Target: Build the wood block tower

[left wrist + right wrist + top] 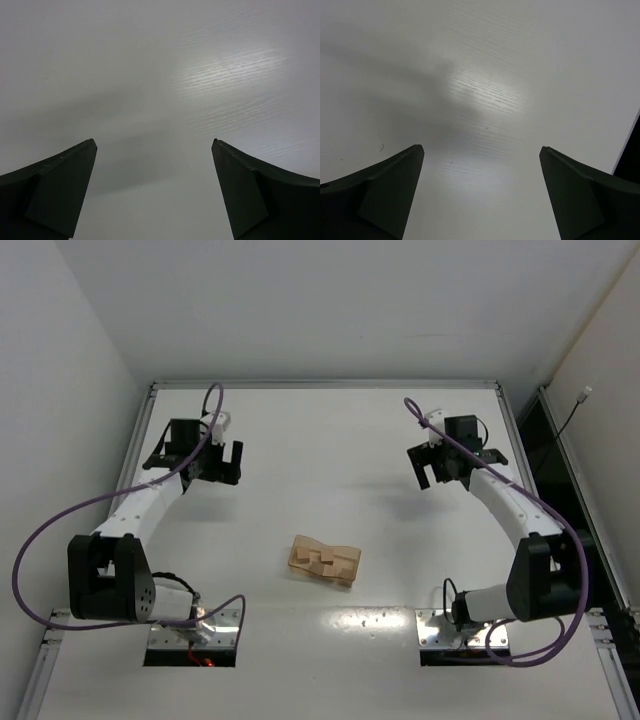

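Wooden blocks [324,561] lie in a jumbled heap on the surface [330,430]. The left gripper [222,472] and right gripper [437,472] hover well away, jaws wide apart, empty.

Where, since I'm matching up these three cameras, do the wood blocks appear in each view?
Top external: wood blocks clustered just below centre.
Left wrist: not in it.
Right wrist: not in it.
Shared landmark: the bare white table.

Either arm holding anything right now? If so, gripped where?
Nothing held. Left gripper and right gripper both stand open over bare table; the wood blocks lie clustered between the arms, touched by neither.
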`<state>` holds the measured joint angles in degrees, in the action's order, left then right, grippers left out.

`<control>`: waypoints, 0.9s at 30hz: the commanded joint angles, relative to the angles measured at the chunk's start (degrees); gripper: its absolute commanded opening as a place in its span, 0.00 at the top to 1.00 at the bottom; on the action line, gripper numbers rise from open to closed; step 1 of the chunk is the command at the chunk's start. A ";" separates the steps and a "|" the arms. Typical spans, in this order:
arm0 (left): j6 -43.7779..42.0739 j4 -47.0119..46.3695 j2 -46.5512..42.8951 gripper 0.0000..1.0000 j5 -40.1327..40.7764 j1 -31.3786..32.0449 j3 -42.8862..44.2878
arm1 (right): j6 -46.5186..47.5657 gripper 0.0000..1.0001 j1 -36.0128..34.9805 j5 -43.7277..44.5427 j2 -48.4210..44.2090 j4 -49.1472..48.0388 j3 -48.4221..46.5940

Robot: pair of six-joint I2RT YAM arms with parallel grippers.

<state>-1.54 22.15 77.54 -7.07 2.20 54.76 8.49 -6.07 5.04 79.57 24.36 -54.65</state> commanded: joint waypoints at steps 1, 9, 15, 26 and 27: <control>-4.94 -0.45 -0.11 0.00 -8.45 0.44 1.83 | -1.20 0.01 0.44 -1.61 0.15 0.25 -3.00; -18.49 16.24 -4.49 0.21 -17.54 17.30 7.11 | -0.15 0.01 0.97 -3.54 0.67 0.25 -2.39; -20.43 21.25 -7.14 0.21 -13.41 32.77 5.62 | -0.14 0.01 1.49 -4.60 0.67 0.25 -2.39; -22.45 21.44 -6.00 0.22 -5.94 49.11 0.87 | 0.91 0.01 2.02 -5.83 0.15 -0.28 -1.25; -22.45 20.66 -5.99 0.22 -5.94 50.09 0.35 | 0.91 0.01 2.02 -5.83 0.15 -0.28 -1.25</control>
<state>-22.57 43.97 71.50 -15.31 49.23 55.81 8.93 -4.43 -0.01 80.34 25.76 -54.98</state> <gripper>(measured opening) 0.776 0.990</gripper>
